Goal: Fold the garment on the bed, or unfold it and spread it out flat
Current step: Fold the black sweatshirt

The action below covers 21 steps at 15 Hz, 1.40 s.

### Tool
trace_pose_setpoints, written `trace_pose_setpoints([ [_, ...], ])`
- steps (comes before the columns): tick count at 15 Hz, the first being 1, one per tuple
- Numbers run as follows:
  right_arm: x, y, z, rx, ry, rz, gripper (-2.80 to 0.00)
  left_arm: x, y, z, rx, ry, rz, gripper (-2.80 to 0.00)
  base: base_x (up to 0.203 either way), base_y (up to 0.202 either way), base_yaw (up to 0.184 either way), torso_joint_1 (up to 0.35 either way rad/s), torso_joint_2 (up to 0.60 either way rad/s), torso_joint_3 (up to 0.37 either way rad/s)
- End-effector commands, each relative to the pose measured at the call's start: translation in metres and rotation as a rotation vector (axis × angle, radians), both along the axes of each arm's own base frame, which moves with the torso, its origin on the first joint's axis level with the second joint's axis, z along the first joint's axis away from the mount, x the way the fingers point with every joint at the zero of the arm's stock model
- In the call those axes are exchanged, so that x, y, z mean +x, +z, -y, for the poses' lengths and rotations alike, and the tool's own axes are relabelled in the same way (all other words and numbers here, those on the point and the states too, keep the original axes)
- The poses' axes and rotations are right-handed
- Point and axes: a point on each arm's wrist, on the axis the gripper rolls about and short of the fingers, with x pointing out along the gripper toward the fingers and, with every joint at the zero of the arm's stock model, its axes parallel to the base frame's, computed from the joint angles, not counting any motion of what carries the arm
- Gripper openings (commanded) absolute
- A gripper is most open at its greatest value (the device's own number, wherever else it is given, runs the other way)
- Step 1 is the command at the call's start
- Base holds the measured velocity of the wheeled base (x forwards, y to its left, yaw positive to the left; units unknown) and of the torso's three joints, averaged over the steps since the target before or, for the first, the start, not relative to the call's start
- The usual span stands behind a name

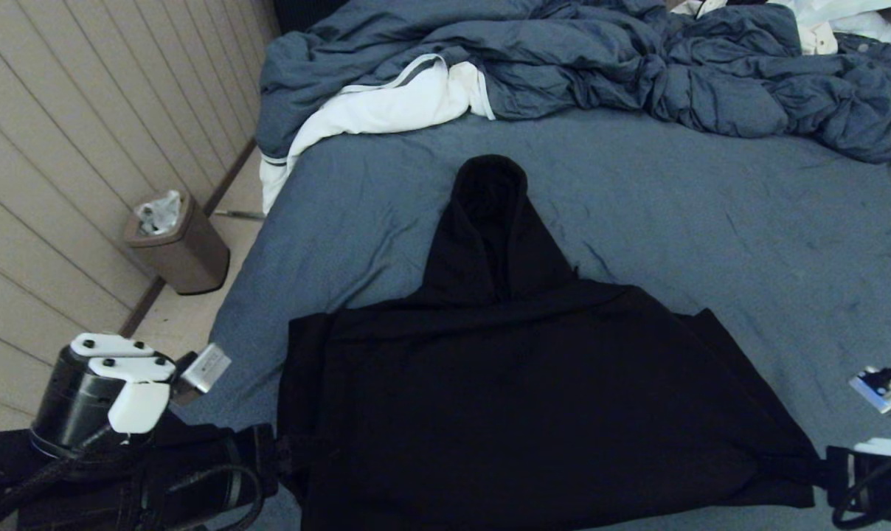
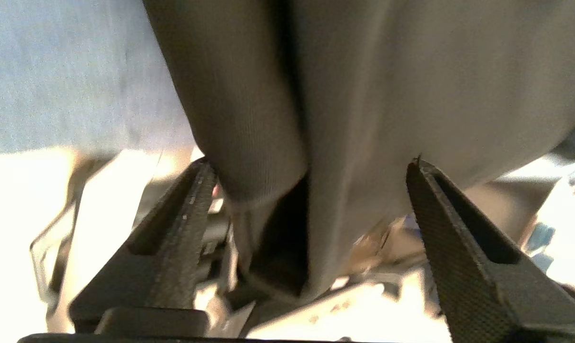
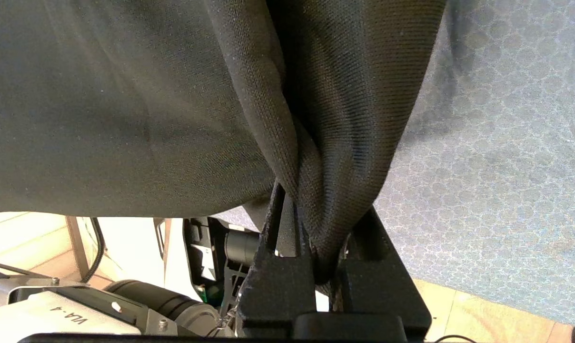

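My left fingers (image 2: pixel 311 200) spread, hoodie (image 1: pixel 519 398) hem loose between; right fingers (image 3: pixel 316 257) pinching the corner. Risk: one-sided pull skews it on bed (image 1: pixel 711 221).

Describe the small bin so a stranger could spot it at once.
Start from the bed and look off its left side to the floor by the panelled wall. There stands the bin: small, brown, with a crumpled pale liner poking out, the only container around.

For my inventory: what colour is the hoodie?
Plain black hoodie, best seen in the head view.
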Motion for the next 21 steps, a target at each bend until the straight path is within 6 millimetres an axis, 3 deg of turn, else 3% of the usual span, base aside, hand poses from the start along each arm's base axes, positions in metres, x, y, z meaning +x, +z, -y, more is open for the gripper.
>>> trace_pose_setpoints([
  [1,0.001,-0.001,0.0,0.006,0.005,-0.005,-2.8,0.002,0.023,-0.006,-0.056,0.033,0.082,0.0,0.0,0.0,0.0,0.0,0.0,0.0],
  [6,0.006,-0.004,0.002,0.015,0.01,-0.022,-2.8,0.048,0.081,0.009,-0.118,0.072,0.182,0.0,0.0,0.0,0.0,0.0,0.0,0.0],
  [7,0.007,-0.004,0.002,0.016,0.012,-0.022,-2.8,0.059,0.084,0.015,-0.118,0.073,0.183,0.0,0.0,0.0,0.0,0.0,0.0,0.0],
  [10,0.011,-0.003,0.004,0.015,0.007,-0.02,-2.8,0.09,0.068,0.029,-0.085,0.087,0.136,0.0,0.0,0.0,0.0,0.0,0.0,0.0],
  [14,0.014,0.001,0.006,0.012,0.003,-0.011,-2.8,0.087,0.063,0.025,-0.093,0.092,0.139,0.0,0.0,0.0,0.0,0.0,0.0,0.0],
  [15,0.014,0.002,0.006,0.008,0.004,-0.006,-0.17,0.087,0.063,0.024,-0.095,0.093,0.145,0.0,0.0,0.0,0.0,0.0,0.0,0.0],
  [16,0.012,0.003,0.005,0.004,0.005,0.0,0.0,0.085,0.064,0.024,-0.092,0.09,0.146,-2.8,0.0,0.0,0.0,0.0,0.0,0.0],
  [21,0.012,0.004,0.003,0.005,0.016,0.007,0.0,0.082,0.069,0.021,-0.11,0.104,0.163,-2.8,0.0,0.0,0.0,0.0,0.0,0.0],
])
